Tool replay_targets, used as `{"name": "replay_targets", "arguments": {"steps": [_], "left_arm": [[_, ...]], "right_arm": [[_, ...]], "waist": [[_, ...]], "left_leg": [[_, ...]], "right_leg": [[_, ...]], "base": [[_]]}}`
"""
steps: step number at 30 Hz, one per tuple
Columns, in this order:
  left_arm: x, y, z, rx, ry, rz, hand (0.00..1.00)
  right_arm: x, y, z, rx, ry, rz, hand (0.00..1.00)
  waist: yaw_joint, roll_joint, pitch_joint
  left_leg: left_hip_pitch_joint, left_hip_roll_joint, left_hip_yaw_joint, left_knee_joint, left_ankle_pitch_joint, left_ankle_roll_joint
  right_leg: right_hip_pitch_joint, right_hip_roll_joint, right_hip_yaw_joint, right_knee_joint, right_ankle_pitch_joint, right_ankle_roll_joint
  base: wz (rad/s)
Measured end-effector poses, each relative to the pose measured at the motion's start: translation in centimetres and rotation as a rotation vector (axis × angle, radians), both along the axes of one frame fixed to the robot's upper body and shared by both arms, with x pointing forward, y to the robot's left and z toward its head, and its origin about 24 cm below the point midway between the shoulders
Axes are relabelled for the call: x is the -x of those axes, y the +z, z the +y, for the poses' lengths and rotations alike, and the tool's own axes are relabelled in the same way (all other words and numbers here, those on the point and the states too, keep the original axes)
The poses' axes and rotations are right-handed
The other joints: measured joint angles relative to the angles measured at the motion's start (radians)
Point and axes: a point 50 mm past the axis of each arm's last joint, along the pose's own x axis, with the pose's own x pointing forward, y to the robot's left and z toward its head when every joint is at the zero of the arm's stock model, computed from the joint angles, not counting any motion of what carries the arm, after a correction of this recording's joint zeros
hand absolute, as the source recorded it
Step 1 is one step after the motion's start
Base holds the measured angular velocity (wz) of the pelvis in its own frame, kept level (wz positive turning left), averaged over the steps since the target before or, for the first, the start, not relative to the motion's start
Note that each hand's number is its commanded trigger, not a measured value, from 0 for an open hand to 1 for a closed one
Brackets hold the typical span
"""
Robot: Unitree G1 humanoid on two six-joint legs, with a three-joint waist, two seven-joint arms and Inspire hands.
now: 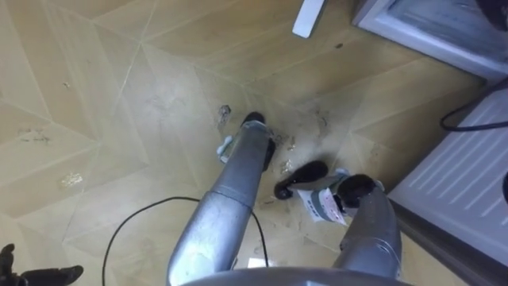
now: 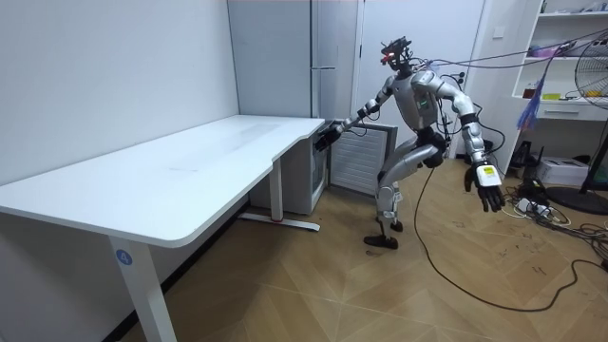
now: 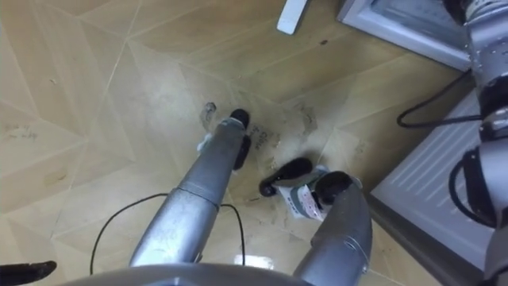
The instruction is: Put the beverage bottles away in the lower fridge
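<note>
Where the white bench (image 2: 190,161) ends against the tall grey fridge (image 2: 285,57): standing position on the wooden floor (image 1: 95,95), one knee bent, feet just beside a white ribbed panel (image 1: 468,183).

Right hand (image 2: 328,136): stretched out on a straight arm toward the room view's left, level with the bench's corner and just above the lower fridge (image 2: 304,180). Dark and small against that corner; fingers' state cannot be told.

Drink: whether one sits in the right hand cannot be told.

Left hand (image 2: 489,193): hanging low on the room view's right, well apart from the bench and the lower fridge, fingers spread and relaxed, holding nothing. Dark fingertips of the same hand at the lower left corner of the left eye view (image 1: 40,276).

Lower fridge: white box under the bench's end, beside the ribbed panel; door state cannot be told.

Eye views: looking straight down along the legs to the floor, ribbed panel on the right, a grey-framed edge (image 1: 421,28) at upper right, a white bench foot (image 1: 308,17) at the top.

Room view's right: shelves (image 2: 570,57) and a standing fan (image 2: 594,76), well apart from the bench.
</note>
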Motion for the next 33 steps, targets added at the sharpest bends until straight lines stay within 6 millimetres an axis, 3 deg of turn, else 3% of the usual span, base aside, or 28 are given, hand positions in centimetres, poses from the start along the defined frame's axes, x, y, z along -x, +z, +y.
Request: {"name": "replay_targets", "arguments": {"steps": [2, 6, 8, 10, 14, 18, 20, 21, 24, 27, 30, 31, 33], "left_arm": [[-0.1, 0.0, 0.2, -0.003, 0.004, 0.003, 0.00], [-0.7, -0.6, -0.5, 0.049, -0.039, 0.027, 0.00], [-1.1, -1.2, -1.5, 0.104, -0.063, 0.025, 0.00], [-1.3, -1.6, -2.2, 0.143, -0.088, 0.037, 0.00], [-2.0, -2.3, -3.3, 0.187, -0.127, 0.040, 0.00], [-3.2, -3.5, -5.2, 0.246, -0.124, -0.002, 0.00], [-2.9, -4.1, -6.1, 0.275, -0.106, -0.010, 0.00], [-2.8, -4.2, -6.3, 0.282, -0.097, -0.017, 0.00], [-2.1, -4.7, -6.7, 0.285, -0.076, -0.015, 0.00], [-1.4, -5.0, -6.9, 0.287, -0.027, -0.012, 0.00], [-0.4, -5.3, -7.1, 0.268, 0.022, 0.001, 0.00], [-0.3, -5.4, -7.3, 0.264, 0.047, -0.009, 0.00], [0.1, -5.5, -7.4, 0.264, 0.085, -0.021, 0.00]], "right_arm": [[0.9, -1.6, -0.6, 0.039, 0.029, 0.027, 0.00], [2.2, -3.3, -1.7, 0.139, 0.082, 0.075, 0.00], [3.2, -4.0, -2.5, 0.217, 0.134, 0.103, 0.00], [4.1, -5.0, -3.0, 0.289, 0.193, 0.149, 0.00], [7.8, -9.4, -3.5, 0.398, 0.327, 0.349, 0.00], [11.9, -13.7, -2.8, 0.364, 0.403, 0.474, 0.00], [13.2, -15.4, -1.7, 0.346, 0.457, 0.504, 0.00], [13.5, -15.8, -1.2, 0.330, 0.465, 0.495, 0.00], [14.0, -16.3, -0.7, 0.320, 0.463, 0.473, 0.00], [14.6, -16.0, -0.9, 0.375, 0.434, 0.477, 0.00], [13.2, -14.1, -1.1, 0.555, 0.413, 0.450, 0.00], [13.2, -13.7, -1.3, 0.629, 0.407, 0.466, 0.00], [13.7, -13.6, -1.3, 0.703, 0.380, 0.482, 0.00]], "waist": [[0.011, 0.003, 0.0018], [0.029, 0.009, 0.0056], [0.040, 0.028, 0.0121], [0.042, 0.042, 0.0115], [0.053, 0.038, 0.0090], [0.049, 0.032, 0.0046], [0.011, 0.028, -0.0018], [-0.009, 0.020, -0.0101], [-0.051, 0.018, -0.0193], [-0.084, 0.012, -0.0478], [-0.124, 0.007, -0.0530], [-0.138, 0.000, -0.0582], [-0.150, -0.009, -0.0597]], "left_leg": [[0.040, 0.009, -0.023, -0.013, -0.006, 0.000], [0.107, 0.013, -0.040, -0.040, -0.018, 0.006], [0.150, 0.025, -0.041, -0.056, -0.021, 0.010], [0.188, 0.027, -0.040, -0.076, -0.024, 0.014], [0.299, 0.043, -0.006, -0.157, -0.023, 0.028], [0.412, 0.069, 0.022, -0.247, -0.014, 0.041], [0.484, 0.098, 0.045, -0.290, -0.014, 0.042], [0.518, 0.107, 0.061, -0.312, -0.015, 0.044], [0.605, 0.124, 0.102, -0.345, -0.018, 0.050], [0.721, 0.138, 0.167, -0.420, -0.019, 0.066], [0.844, 0.135, 0.213, -0.517, -0.007, 0.085], [0.885, 0.134, 0.233, -0.545, -0.004, 0.089], [0.944, 0.134, 0.255, -0.581, -0.004, 0.090]], "right_leg": [[0.054, 0.035, -0.014, -0.046, 0.011, 0.014], [0.125, 0.066, -0.019, -0.102, 0.025, 0.032], [0.173, 0.086, -0.021, -0.140, 0.036, 0.042], [0.211, 0.095, -0.022, -0.168, 0.045, 0.052], [0.294, 0.118, 0.005, -0.249, 0.076, 0.065], [0.388, 0.155, 0.023, -0.353, 0.113, 0.080], [0.458, 0.194, 0.035, -0.434, 0.143, 0.089], [0.486, 0.205, 0.045, -0.464, 0.153, 0.094], [0.572, 0.231, 0.072, -0.528, 0.170, 0.112], [0.664, 0.255, 0.115, -0.612, 0.195, 0.135], [0.752, 0.263, 0.155, -0.681, 0.221, 0.154], [0.777, 0.266, 0.169, -0.701, 0.226, 0.161], [0.820, 0.275, 0.190, -0.733, 0.237, 0.169]], "base": [[-0.06], [-0.02], [-0.04], [0.00], [-0.12], [-0.21], [-0.36], [-0.32], [-0.24], [-0.26], [-0.37], [-0.32], [-0.33]]}}
